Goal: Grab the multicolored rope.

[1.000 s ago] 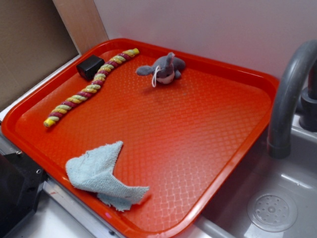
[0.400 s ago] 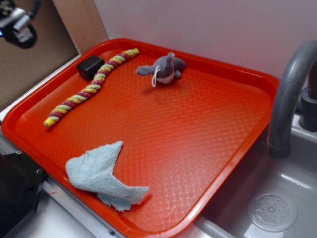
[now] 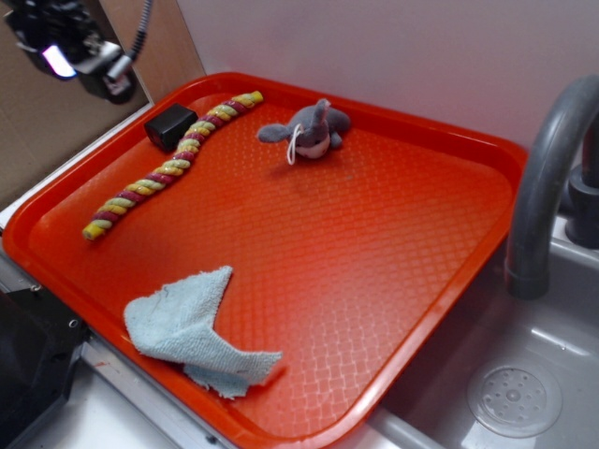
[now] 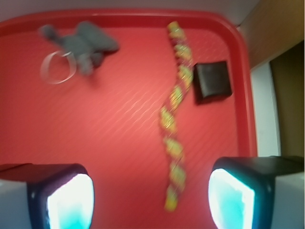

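Note:
The multicolored rope, twisted yellow, dark red and pale green, lies diagonally along the left side of the red tray. In the wrist view the rope runs down the frame, its near end between my two fingers. My gripper hangs high above the tray's far left edge, well clear of the rope. In the wrist view my gripper is open and empty, its fingertips wide apart.
A small black box sits against the rope's far part, also in the wrist view. A grey plush toy lies at the tray's back. A light blue cloth lies at the front edge. A grey faucet and sink stand at right.
My gripper has come into the exterior view at the top left and moved rightward toward the tray. Nothing on the tray has moved.

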You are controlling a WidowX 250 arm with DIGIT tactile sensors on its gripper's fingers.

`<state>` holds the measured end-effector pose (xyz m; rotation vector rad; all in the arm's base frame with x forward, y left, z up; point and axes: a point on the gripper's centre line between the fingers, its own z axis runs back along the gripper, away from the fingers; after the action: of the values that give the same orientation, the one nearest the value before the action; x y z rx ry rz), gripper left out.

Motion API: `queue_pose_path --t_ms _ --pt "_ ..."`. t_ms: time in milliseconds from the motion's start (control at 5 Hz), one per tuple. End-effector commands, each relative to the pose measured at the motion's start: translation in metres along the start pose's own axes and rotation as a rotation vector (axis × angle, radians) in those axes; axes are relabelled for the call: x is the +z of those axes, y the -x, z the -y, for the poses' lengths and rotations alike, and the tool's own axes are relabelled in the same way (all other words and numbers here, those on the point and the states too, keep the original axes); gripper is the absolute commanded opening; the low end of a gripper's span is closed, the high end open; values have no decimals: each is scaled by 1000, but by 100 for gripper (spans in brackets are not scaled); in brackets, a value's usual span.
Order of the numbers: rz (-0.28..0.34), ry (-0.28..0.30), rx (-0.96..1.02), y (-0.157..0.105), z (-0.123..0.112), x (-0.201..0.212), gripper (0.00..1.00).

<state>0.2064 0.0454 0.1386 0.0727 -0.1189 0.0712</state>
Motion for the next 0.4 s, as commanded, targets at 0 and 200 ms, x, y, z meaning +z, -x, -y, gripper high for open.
queue_pose_path --t_ms 0,200 --pt "-36 -14 27 -15 -24 -36 100" --pt "-108 4 -2 -13 -25 -66 100"
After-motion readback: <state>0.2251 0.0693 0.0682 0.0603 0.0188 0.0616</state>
